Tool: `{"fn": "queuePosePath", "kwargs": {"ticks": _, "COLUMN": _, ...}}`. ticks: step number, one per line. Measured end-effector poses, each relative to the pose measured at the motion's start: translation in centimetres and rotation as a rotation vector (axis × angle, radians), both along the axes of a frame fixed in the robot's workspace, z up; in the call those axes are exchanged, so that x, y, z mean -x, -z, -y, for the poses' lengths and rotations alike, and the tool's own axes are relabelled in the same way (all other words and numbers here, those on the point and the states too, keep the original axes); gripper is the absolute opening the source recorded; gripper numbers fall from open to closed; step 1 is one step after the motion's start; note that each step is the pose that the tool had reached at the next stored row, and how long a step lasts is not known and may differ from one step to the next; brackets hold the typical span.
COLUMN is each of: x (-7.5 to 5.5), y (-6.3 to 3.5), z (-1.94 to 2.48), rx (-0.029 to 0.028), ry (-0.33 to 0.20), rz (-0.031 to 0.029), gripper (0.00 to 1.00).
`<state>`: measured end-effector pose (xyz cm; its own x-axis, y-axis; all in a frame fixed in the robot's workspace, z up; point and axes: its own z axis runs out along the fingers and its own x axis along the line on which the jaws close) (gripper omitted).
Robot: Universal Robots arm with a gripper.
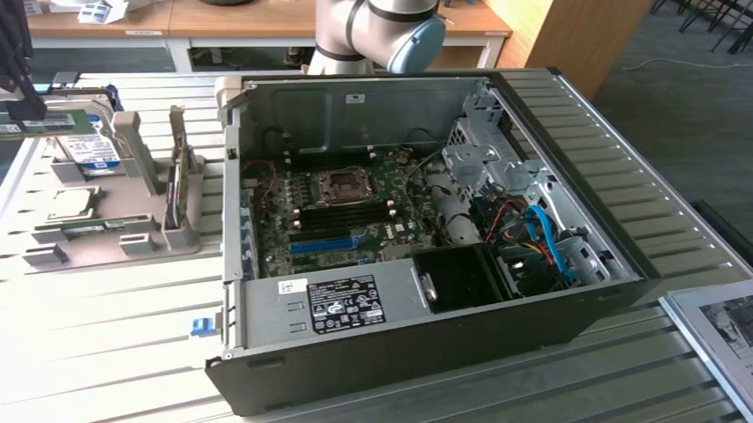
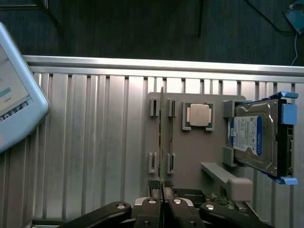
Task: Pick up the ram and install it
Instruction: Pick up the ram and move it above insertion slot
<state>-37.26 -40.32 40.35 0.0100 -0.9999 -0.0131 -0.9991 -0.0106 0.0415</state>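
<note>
You have the thin green circuit-board ram stick pinched near its middle by the gripper, whose fingers are pressed together on it. It stands on edge at the grey slotted holder; whether it sits in the slots or clear of them cannot be told. In my judgement, the edge-on hold suits a slot fit. Beside it sit a square silver processor and a silver hard drive whose blue label is unreadable. The open black computer case stands at the exterior view's right on the ribbed metal bench.
</note>
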Motion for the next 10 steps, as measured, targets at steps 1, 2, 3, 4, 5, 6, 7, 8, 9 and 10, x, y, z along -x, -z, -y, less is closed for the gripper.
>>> {"fn": "queuePosePath", "kwargs": {"ticks": 1, "x": -0.2, "y": 0.00, "z": 0.00, "rx": 0.0000, "ry": 0.000, "rz": 0.0000, "gripper": 0.12}}
{"fn": "queuePosePath", "kwargs": {"ticks": 2, "x": -0.3, "y": 0.00, "z": 0.00, "rx": 0.0000, "ry": 0.000, "rz": 0.0001, "gripper": 0.12}}
{"fn": "queuePosePath", "kwargs": {"ticks": 3, "x": -0.5, "y": 0.00, "z": 0.00, "rx": 0.0000, "ry": 0.000, "rz": 0.0000, "gripper": 0.12}}
{"fn": "queuePosePath", "kwargs": {"ticks": 4, "x": -0.6, "y": 0.00, "z": 0.00, "rx": 0.0000, "ry": 0.000, "rz": 0.0001, "gripper": 0.12}}
{"fn": "queuePosePath", "kwargs": {"ticks": 5, "x": -0.8, "y": 0.01, "z": 0.00, "rx": -0.0001, "ry": 0.000, "rz": 0.0002, "gripper": 0.12}}
{"fn": "queuePosePath", "kwargs": {"ticks": 6, "x": -1.0, "y": 0.00, "z": 0.00, "rx": 0.0000, "ry": 0.000, "rz": 0.0000, "gripper": 0.12}}
{"fn": "queuePosePath", "kwargs": {"ticks": 7, "x": -1.2, "y": 0.00, "z": 0.00, "rx": 0.0000, "ry": 0.000, "rz": 0.0000, "gripper": 0.12}}
{"fn": "queuePosePath", "kwargs": {"ticks": 8, "x": -1.4, "y": 0.00, "z": 0.00, "rx": 0.0000, "ry": 0.000, "rz": 0.0000, "gripper": 0.12}}
{"fn": "queuePosePath", "kwargs": {"ticks": 9, "x": -1.6, "y": 0.00, "z": 0.00, "rx": 0.0000, "ry": 0.000, "rz": 0.0001, "gripper": 0.12}}
{"fn": "queuePosePath", "kwargs": {"ticks": 10, "x": -1.8, "y": 0.00, "z": 0.00, "rx": 0.0001, "ry": 0.000, "rz": 0.0000, "gripper": 0.12}}
